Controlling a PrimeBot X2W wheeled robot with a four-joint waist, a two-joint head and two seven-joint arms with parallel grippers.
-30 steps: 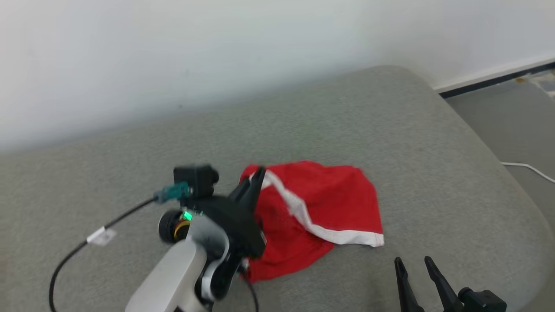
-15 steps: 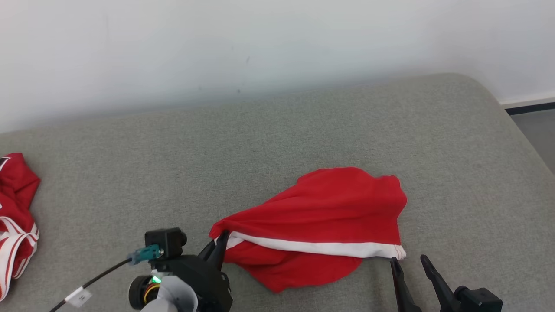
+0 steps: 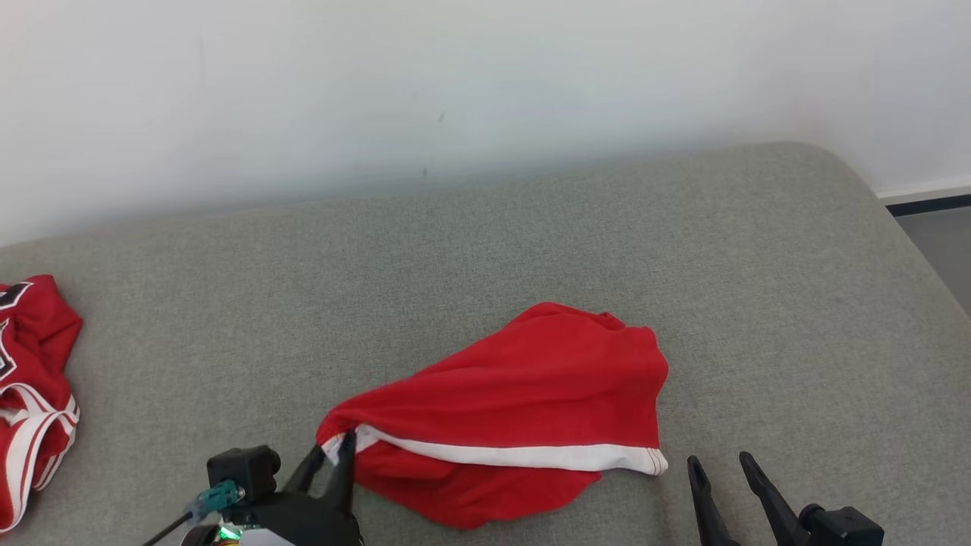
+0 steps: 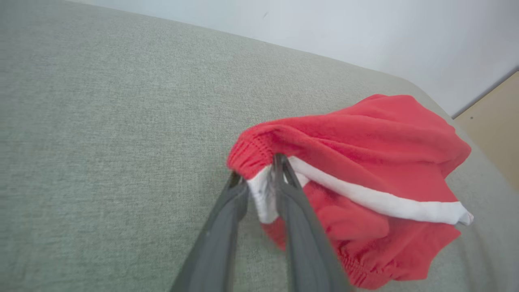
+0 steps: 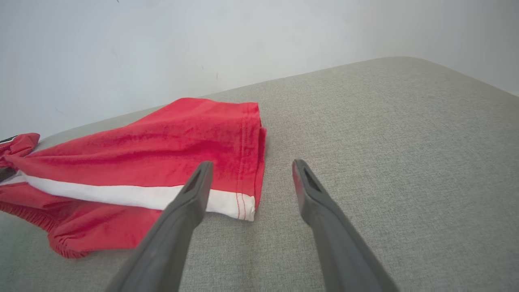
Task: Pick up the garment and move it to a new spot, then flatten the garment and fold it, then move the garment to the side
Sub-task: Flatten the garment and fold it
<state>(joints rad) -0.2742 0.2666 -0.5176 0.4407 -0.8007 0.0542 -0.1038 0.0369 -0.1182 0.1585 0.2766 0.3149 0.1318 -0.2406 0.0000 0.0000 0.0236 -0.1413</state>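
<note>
Noted left gripper part open and opening, at a corner of red shorts; right gripper wide open, empty, hem just left of it.

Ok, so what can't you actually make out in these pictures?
Other red garment: head view, cut off by the left edge.
Whether the left gripper grips the garment: left wrist view, cloth between the fingers hides contact.
Garment's underside: hidden by its own folds, all views.
</note>
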